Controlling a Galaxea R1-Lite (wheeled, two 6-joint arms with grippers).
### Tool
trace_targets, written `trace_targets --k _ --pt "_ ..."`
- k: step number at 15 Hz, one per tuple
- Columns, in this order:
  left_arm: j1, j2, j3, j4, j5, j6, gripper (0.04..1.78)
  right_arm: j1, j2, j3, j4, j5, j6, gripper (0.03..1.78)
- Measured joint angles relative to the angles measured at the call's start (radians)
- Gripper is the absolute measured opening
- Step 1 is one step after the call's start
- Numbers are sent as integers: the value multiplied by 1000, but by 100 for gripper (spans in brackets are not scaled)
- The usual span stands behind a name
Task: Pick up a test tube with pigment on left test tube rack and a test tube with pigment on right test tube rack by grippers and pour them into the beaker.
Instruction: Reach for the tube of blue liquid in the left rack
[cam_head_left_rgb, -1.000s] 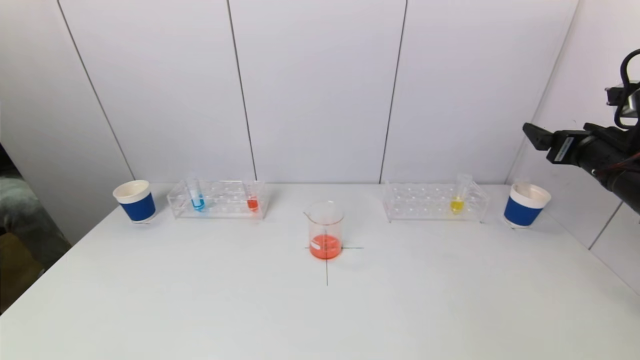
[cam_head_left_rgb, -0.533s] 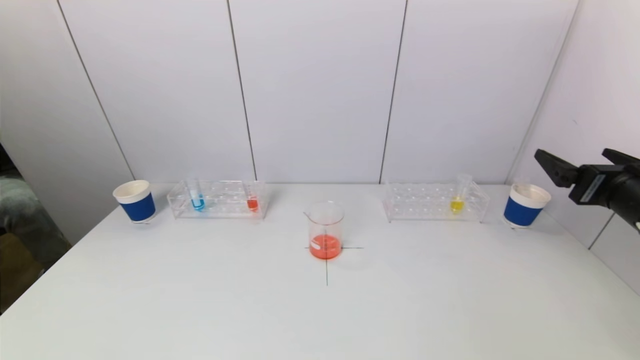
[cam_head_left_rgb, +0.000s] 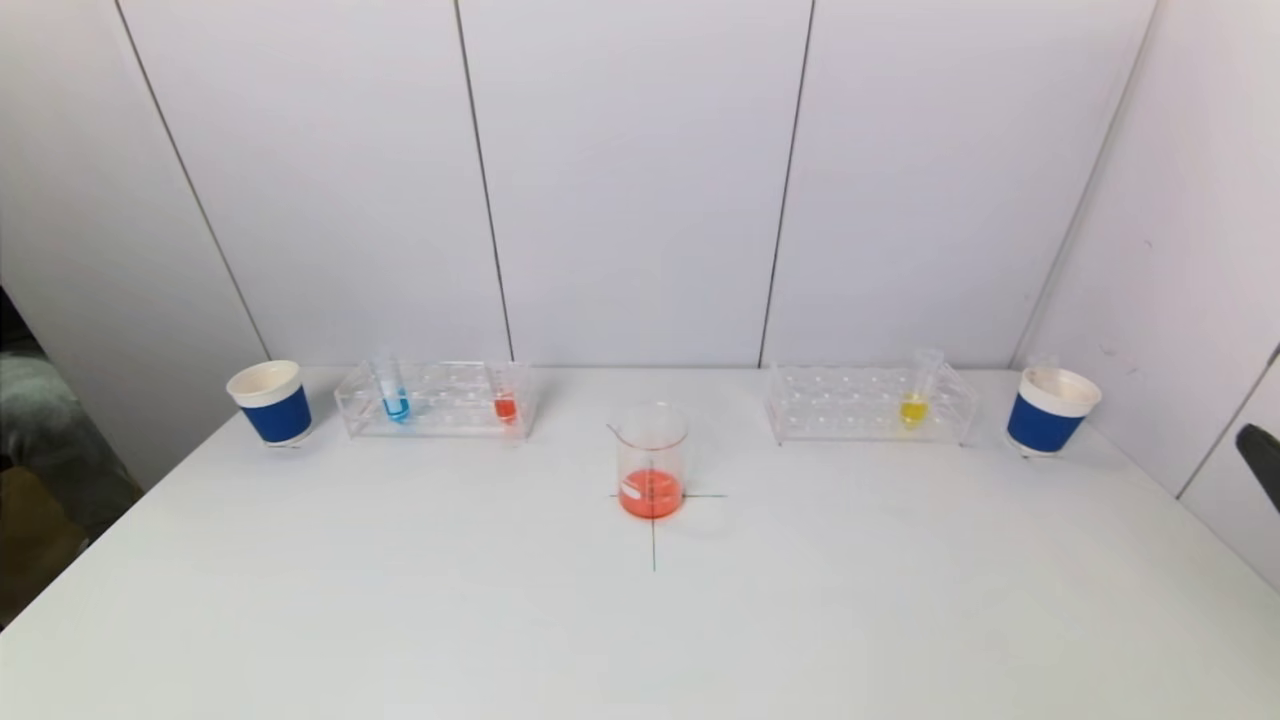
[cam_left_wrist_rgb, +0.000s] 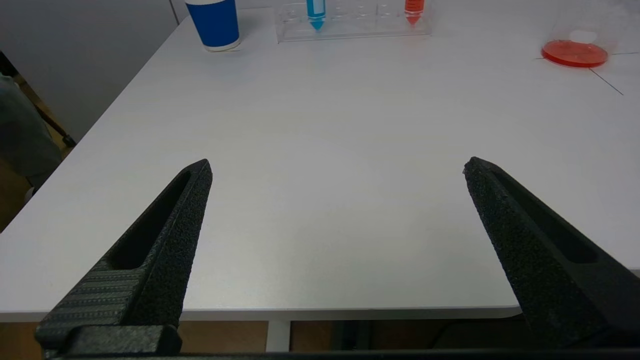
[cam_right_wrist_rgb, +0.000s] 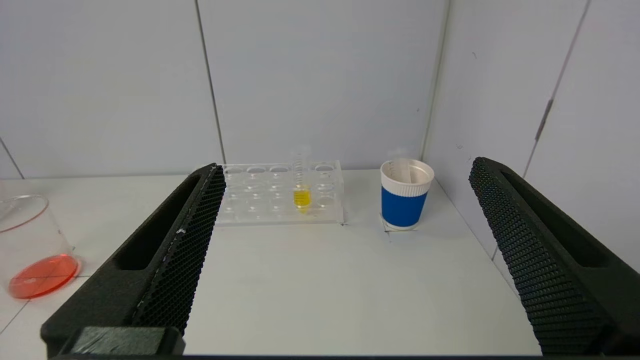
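The left test tube rack (cam_head_left_rgb: 435, 400) holds a blue-filled tube (cam_head_left_rgb: 393, 397) and a red-filled tube (cam_head_left_rgb: 505, 402). One yellow-filled tube (cam_head_left_rgb: 915, 398) stands in the right rack (cam_head_left_rgb: 850, 405). Between the racks, the glass beaker (cam_head_left_rgb: 651, 460) holds orange-red liquid at the table's marked cross. My left gripper (cam_left_wrist_rgb: 337, 167) hangs open and empty over the table's near edge, far from the left rack (cam_left_wrist_rgb: 350, 27). My right gripper (cam_right_wrist_rgb: 347, 167) is open and empty, well short of the yellow tube (cam_right_wrist_rgb: 302, 192). In the head view only one dark finger (cam_head_left_rgb: 1262, 462) shows, at the right edge.
A blue-and-white paper cup (cam_head_left_rgb: 270, 402) stands left of the left rack, and another (cam_head_left_rgb: 1050, 410) right of the right rack. White wall panels close the back and the right side. The white table (cam_head_left_rgb: 640, 620) ends close below my left gripper.
The right arm has pulled back to the right, almost out of the head view. Its fingers stayed open. Nothing on the table has moved.
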Motion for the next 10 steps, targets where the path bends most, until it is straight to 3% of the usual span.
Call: trace_targets --k 2,7,8,10 --pt "0 0 0 0 0 0 176 0 -198 3 167 2 0 177" --pt "0 0 -1 0 0 0 176 -3 -668 -32 733 11 16 177" --pt "0 0 -1 1 0 0 176 -5 -716 -10 792 0 19 177" --pt "0 0 -1 1 0 0 176 -7 -772 50 780 -41 3 177"
